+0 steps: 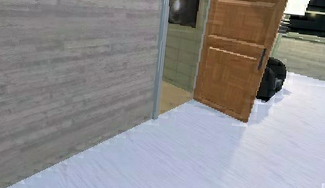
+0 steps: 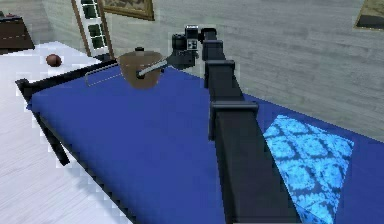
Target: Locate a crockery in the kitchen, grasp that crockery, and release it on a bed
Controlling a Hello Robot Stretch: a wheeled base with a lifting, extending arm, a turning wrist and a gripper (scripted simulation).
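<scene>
1. We log the crockery (image 2: 133, 72) as a brown, rounded, bowl-like piece with a small knob on top. It sits upper middle in the arm side view, seen against the blue bed (image 2: 150, 140).
2. The arm side view adds a patterned blue pillow (image 2: 305, 150) at lower right. The forward view gives a plank wall (image 1: 63, 62) at left and a wooden door (image 1: 237, 50) at upper middle.
3. The gripper (image 2: 150, 68) reaches the crockery. We cannot tell its grip state or whether it holds the piece.
</scene>
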